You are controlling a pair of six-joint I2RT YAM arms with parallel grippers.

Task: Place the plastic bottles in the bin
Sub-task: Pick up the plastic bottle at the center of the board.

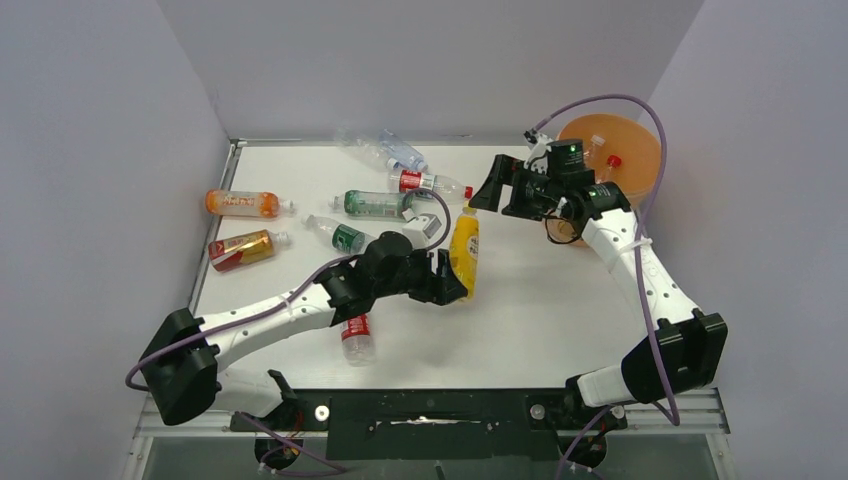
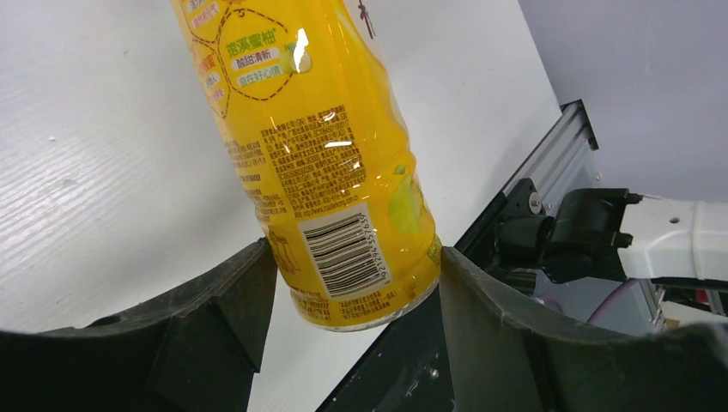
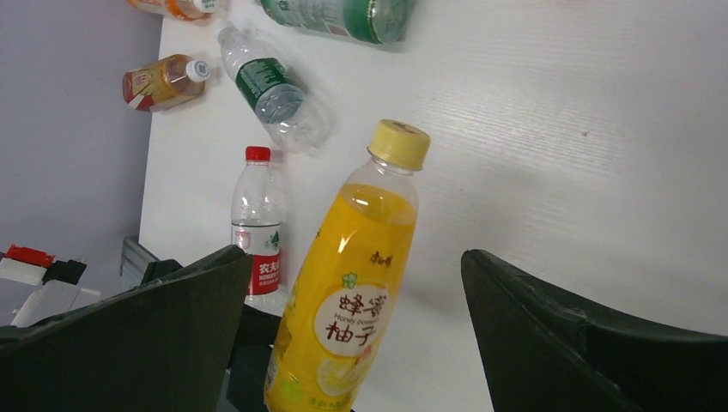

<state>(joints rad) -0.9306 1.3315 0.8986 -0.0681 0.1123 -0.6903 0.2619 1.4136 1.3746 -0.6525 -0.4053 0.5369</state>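
Observation:
My left gripper (image 1: 450, 278) is shut on the base of a yellow bottle (image 1: 464, 248), whose cap points toward the right arm. In the left wrist view the jaws press both sides of the yellow bottle (image 2: 318, 154) just above its bottom. My right gripper (image 1: 487, 186) hangs open just beyond the cap, nothing between its fingers. From the right wrist the yellow bottle (image 3: 343, 292) stands tilted in front of the wide jaws. The pale-orange bin (image 1: 640, 160) sits at the back right, with a red-capped bottle (image 1: 611, 161) inside.
Loose bottles lie on the white table: orange (image 1: 240, 203), amber with red label (image 1: 240, 250), clear with green label (image 1: 340, 236), green (image 1: 375, 204), clear with red label (image 1: 425, 182), clear with blue label (image 1: 395, 150), and another red-labelled one (image 1: 357, 338) by the left arm.

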